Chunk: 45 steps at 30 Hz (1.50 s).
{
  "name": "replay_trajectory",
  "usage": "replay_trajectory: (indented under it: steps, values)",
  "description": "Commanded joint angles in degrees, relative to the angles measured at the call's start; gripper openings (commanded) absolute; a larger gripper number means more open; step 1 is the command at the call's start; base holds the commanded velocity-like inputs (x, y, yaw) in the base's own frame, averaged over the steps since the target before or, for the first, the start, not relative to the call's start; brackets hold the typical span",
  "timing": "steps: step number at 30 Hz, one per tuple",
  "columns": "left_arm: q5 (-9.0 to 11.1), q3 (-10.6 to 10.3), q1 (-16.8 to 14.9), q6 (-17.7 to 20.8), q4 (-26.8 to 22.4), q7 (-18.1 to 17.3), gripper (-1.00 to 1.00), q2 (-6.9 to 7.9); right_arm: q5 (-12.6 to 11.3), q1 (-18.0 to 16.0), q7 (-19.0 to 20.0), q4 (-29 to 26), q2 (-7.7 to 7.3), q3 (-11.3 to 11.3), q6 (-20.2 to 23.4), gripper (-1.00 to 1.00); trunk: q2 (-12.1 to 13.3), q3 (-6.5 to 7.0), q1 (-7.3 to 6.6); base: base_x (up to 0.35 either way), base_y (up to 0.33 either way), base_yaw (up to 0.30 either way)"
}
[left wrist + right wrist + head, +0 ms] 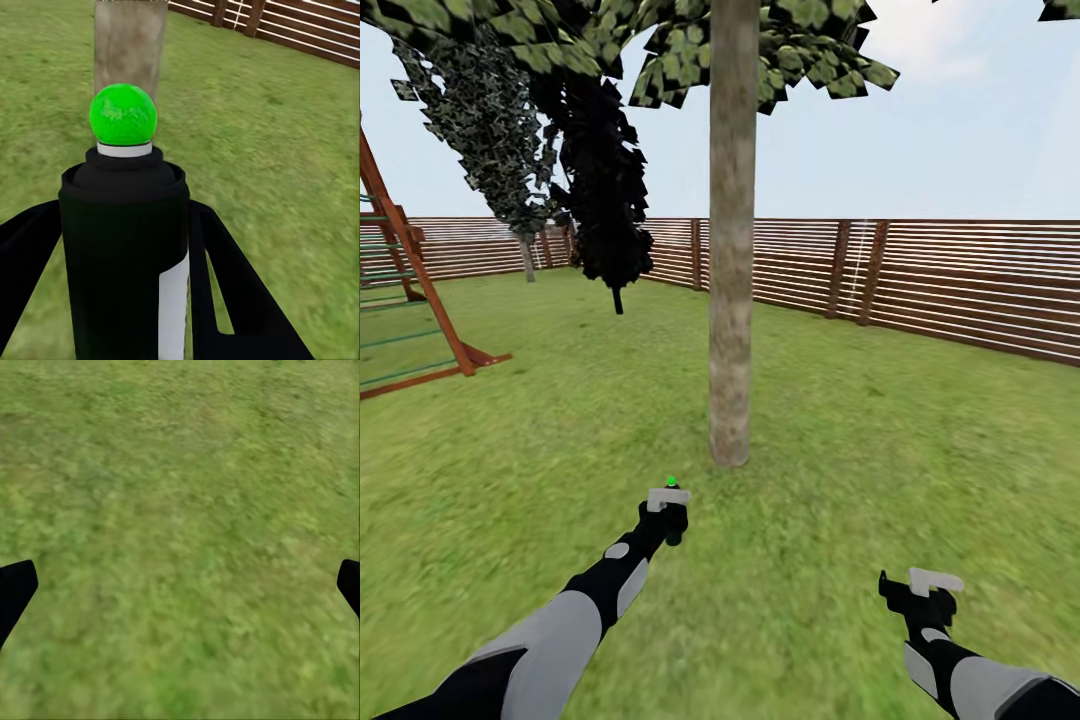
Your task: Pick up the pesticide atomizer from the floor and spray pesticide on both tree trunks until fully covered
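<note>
Nearest the head camera, the two black-and-grey arms reach forward over the lawn [880, 470], a wide stretch of mottled green grass closed in by a brown slatted wooden fence [960, 280] under a pale sky. The pesticide atomizer [124, 255] sits pinched between the fingers of the left gripper [665, 515], its black body and white label strip upright and its green spot pointing toward the tree trunk [731, 250] straight ahead, near but not touching. In the head view the bottle is small and mostly masked by the gripper, with just the pale head and green dot clear. The trunk rises bare and grey-brown; its canopy [660, 40] is cut off at the upper edge. The right gripper [925, 590] hangs low over bare grass, its fingers spread wide and holding nothing. Beyond stand a narrow dark tree [605, 190] and a wooden play frame [410, 290], partly cropped at the left border.
</note>
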Motion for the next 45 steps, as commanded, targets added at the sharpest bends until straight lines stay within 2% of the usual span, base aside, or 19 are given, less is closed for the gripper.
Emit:
replay_trajectory:
  steps: [1, 11, 38, 45]
  values:
    - [0.02, 0.0, 0.0, 0.0, -0.01, 0.0, -1.0, 0.0, 0.0, 0.0, 0.0, 0.0, 0.0, 0.0, 0.0, 1.0, 0.0, 0.0, 0.0, 0.343, -0.119, 0.0]
    - [0.02, 0.05, 0.0, 0.01, 0.06, 0.03, -1.0, 0.0, 0.0, 0.0, 0.03, 0.0, 0.0, 0.0, 0.0, 1.0, 0.0, 0.0, 0.0, 0.344, -0.103, 0.0]
    - [0.02, 0.09, 0.0, -0.07, 0.07, 0.0, -1.0, 0.0, 0.0, 0.0, 0.05, 0.0, 0.0, 0.0, 0.0, 1.0, 0.0, 0.0, 0.0, 0.349, -0.002, 0.0]
    - [0.02, -0.33, 0.0, 0.54, -1.08, 0.15, -1.0, 0.0, 0.07, 0.22, 0.14, 0.0, 0.0, 0.07, 0.11, 1.0, 0.0, 0.0, 0.0, 0.085, 0.0, 0.0]
